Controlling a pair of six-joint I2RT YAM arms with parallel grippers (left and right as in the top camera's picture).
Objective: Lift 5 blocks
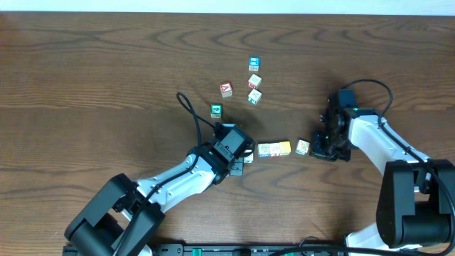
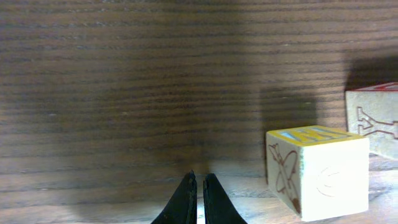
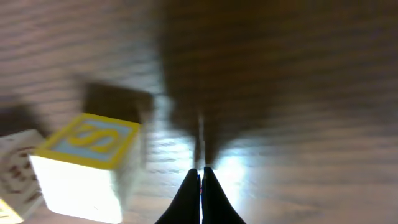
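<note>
Table (image 1: pixel 85 64) of dark grained wood, spread under both arms. Left arm (image 1: pixel 170 178), white and black, reaching in from the near edge; right arm (image 1: pixel 384 142) likewise from the other side. Left gripper (image 2: pixel 198 186) pinched shut on nothing, tips low over bare wood. Right gripper (image 3: pixel 200 180) closed and empty too, tips together just above the tabletop.

Between the two grippers, from overhead, a short row of blocks (image 1: pixel 274 149): two cream ones touching a yellow-faced block (image 1: pixel 284 148), then a small gap and one more cream block (image 1: pixel 303 147) just beside the right gripper.

Close up at the left wrist, a yellow-topped block (image 2: pixel 317 171) just right of the tips, apart from them. At the right wrist, blurred, an S-marked block (image 3: pixel 87 165) left of the tips, not touching.

Beyond the left gripper, well apart: red cube (image 1: pixel 226 89), green cube (image 1: pixel 216 110), blue cube (image 1: pixel 254 64).
</note>
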